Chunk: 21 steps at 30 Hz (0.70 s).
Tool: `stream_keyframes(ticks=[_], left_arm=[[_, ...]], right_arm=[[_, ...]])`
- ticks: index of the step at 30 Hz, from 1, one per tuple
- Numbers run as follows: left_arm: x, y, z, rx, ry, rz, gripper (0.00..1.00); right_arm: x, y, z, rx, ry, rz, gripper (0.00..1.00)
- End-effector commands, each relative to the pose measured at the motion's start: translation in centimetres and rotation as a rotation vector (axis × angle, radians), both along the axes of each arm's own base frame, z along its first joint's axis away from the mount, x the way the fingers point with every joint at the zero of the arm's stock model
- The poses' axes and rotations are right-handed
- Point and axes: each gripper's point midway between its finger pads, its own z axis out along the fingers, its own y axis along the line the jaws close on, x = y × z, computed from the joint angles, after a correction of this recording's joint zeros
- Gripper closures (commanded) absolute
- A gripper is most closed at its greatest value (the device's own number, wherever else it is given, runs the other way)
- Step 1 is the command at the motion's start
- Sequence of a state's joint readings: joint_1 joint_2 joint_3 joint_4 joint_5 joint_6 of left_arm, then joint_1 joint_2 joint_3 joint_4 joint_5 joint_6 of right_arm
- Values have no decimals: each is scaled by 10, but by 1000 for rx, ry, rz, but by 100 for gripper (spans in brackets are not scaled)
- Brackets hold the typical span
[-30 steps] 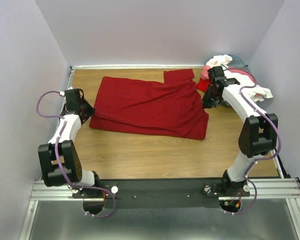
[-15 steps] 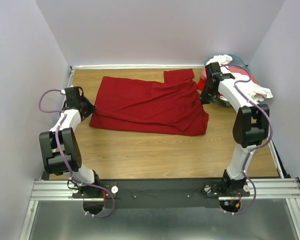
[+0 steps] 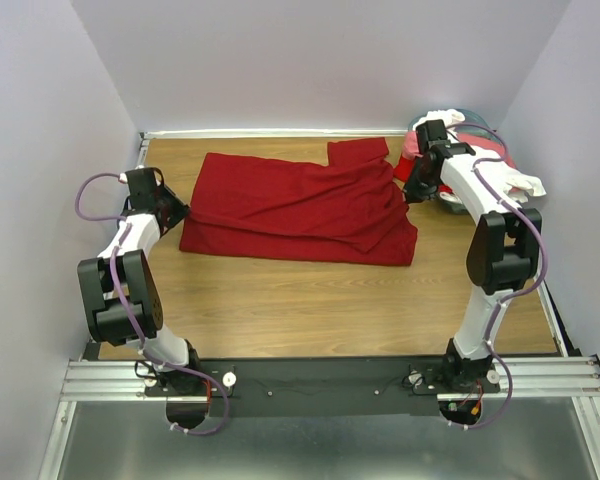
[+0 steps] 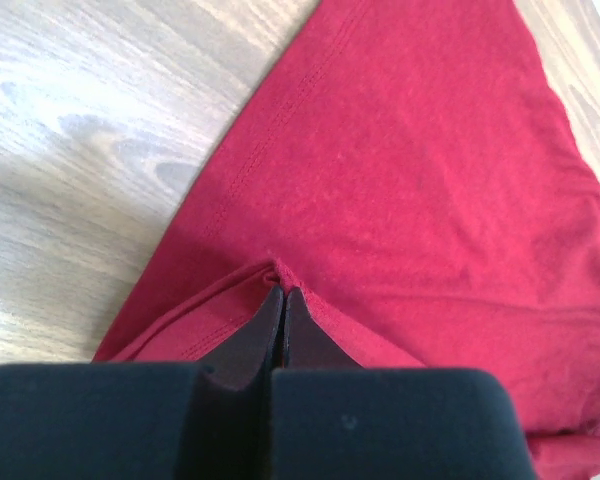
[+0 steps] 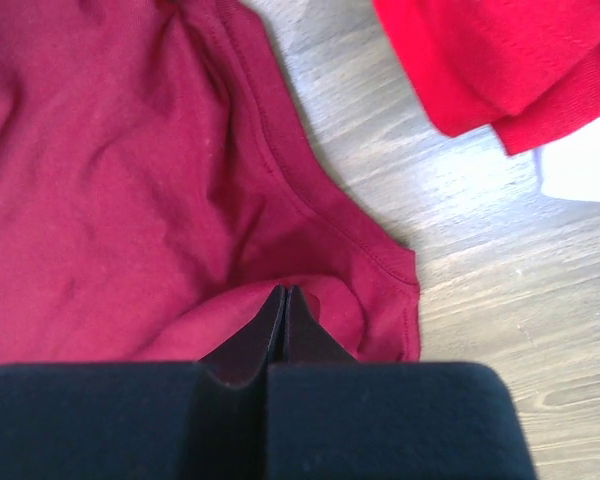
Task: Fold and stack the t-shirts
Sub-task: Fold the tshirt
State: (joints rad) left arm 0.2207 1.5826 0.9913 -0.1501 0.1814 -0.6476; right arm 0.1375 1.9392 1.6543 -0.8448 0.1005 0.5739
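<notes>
1. Crimson shirt (image 3: 300, 205) is lying spread across the far half of the table (image 3: 310, 300), its long side running left to right, with one sleeve poking toward the far edge right of centre.
2. Its cloth is lying doubled along the near edge, where a lower layer is showing beneath the upper one.
3. At the shirt's left end the left gripper (image 4: 282, 292) is pinching the cloth. Its fingers are pressing together with no gap, and a small ridge of hem is bunching at the tips.
4. At the shirt's right end the right gripper (image 5: 285, 290) is pinching likewise. Its fingers are closed tight and a fold of cloth is rising at the tips, just beside a hemmed corner.
5. Both grippers are sitting a little above the table surface, well apart, one at each end.
6. More garments and a tub are resting in the far right corner, behind the right arm (image 3: 500, 250):
   - A lighter red shirt (image 5: 500, 50) is lying nearest the crimson shirt but apart from it, with bare wood showing between.
   - A white shirt (image 3: 525, 185) is draping at the right side.
   - A teal tub (image 3: 475, 118) is partly showing at the back.
7. How those garments are folded cannot be told; the arm is covering much of them.
</notes>
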Motion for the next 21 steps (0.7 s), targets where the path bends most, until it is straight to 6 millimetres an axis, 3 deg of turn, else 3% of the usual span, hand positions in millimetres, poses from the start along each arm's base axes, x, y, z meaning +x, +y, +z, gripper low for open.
stream_keyframes(ticks=[1, 6, 8, 9, 11, 12, 13, 14, 16, 21], left_arm=[[9, 3, 13, -13, -45, -4, 100], [11, -2, 4, -31, -35, -31, 99], [13, -4, -2, -42, -24, -45, 95], [15, -5, -3, -43, -25, -56, 85], [17, -6, -7, -49, -17, -71, 74], [19, -5, -5, -40, -19, -79, 51], [19, -3, -5, -30, -14, -75, 41], [17, -2, -6, -22, -5, -75, 34], [15, 3, -6, 14, 1, -70, 21], [-6, 15, -18, 93, 67, -42, 19]], right_arm=[[9, -11, -3, -32, 2, -11, 99], [12, -7, -5, -16, 2, -2, 99], [13, -6, -6, -11, 6, 1, 97], [13, -5, -6, -7, 7, 4, 93], [12, -3, -4, 4, 4, 18, 60], [10, -2, -4, 7, 7, 21, 45], [8, -2, 2, 11, -4, 26, 22], [5, -3, 3, 10, -4, 25, 16], [-8, -6, 6, -1, 1, 24, 11], [-50, -6, -4, 17, 41, 49, 14]])
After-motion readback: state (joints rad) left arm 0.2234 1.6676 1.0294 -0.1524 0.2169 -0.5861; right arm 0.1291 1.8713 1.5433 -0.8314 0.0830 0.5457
